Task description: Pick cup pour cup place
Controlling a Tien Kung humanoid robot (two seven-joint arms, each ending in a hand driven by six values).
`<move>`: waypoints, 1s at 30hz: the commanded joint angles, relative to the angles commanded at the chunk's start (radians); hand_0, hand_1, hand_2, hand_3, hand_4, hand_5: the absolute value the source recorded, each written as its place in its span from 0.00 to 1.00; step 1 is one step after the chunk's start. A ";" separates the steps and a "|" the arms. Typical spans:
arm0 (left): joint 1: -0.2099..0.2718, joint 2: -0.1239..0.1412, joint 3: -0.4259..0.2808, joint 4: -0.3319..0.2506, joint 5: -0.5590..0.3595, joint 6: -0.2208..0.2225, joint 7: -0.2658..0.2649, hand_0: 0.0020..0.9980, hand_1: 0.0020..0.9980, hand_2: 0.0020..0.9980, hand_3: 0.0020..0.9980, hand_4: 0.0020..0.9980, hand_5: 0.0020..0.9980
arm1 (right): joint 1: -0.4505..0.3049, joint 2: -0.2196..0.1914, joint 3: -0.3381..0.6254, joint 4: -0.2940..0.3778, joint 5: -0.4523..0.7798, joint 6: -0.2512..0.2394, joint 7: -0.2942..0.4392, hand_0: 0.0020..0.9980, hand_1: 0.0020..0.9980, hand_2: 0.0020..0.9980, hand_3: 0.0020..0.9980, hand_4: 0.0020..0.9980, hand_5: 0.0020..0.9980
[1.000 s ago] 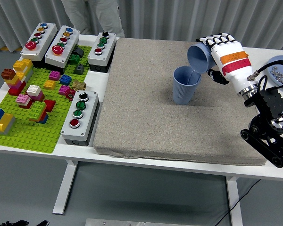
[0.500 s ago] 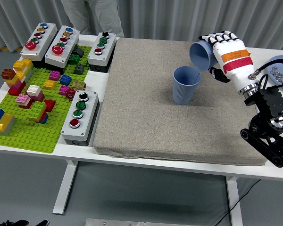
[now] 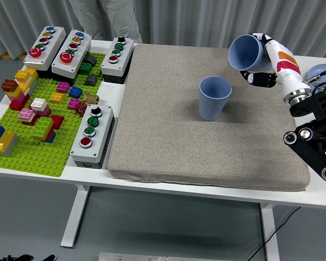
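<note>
One cup tilted in right robot hand, other cup upright.

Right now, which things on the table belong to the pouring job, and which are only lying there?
Belong to the job:
- held blue cup, tilted in the right hand
- standing blue cup on the grey mat

Only lying about:
- button boxes
- green brick plate with bricks
- blue dish at the right edge

Scene is being lit evenly and brightly from overhead; only soft, faint shadows are being cast on the grey mat beside the standing cup. No glare is being produced. Focus is being held sharp throughout, edges showing slight wide-angle distortion.
</note>
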 joint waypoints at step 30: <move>-0.004 -0.008 -0.006 0.000 0.010 -0.001 -0.002 0.78 0.76 0.81 0.65 0.50 0.97 | -0.190 0.038 0.125 0.002 0.455 0.000 0.060 0.85 0.75 0.67 0.65 0.78 0.10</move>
